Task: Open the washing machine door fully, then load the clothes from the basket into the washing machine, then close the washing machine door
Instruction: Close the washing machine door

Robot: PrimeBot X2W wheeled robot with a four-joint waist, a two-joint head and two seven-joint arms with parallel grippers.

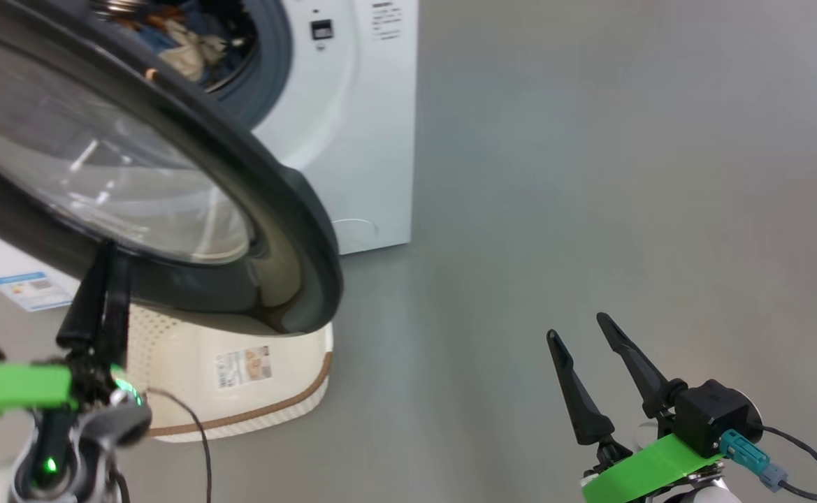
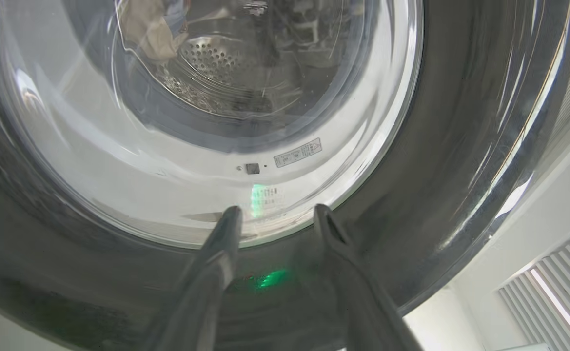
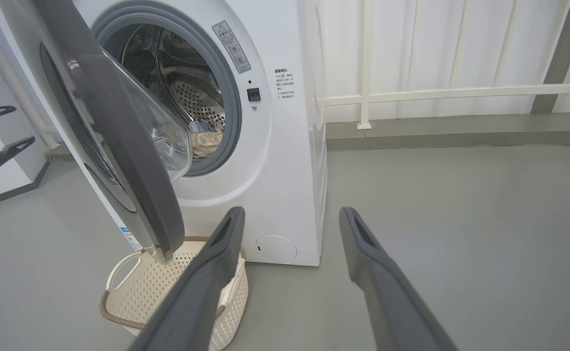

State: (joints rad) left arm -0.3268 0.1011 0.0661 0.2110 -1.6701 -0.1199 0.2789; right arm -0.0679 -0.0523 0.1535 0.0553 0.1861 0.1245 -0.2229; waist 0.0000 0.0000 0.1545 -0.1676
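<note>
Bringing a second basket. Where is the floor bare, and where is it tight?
Bare: grey floor right of the washing machine, out to the white railing. Tight: beneath the half-open door, where the basket stands before the machine.

The washing machine [image 3: 285, 170] is white, door [image 3: 124, 146] black-rimmed, basket [image 3: 233, 307] cream, perforated.

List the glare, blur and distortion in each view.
Head view: the washing machine door sits close and soft, its glass streaked with reflections. Left wrist view: glare washes the glass, a green glow reflects beside the blurred left gripper. Right wrist view: even light, sharp washing machine, lines skewed by the wide lens.
</note>
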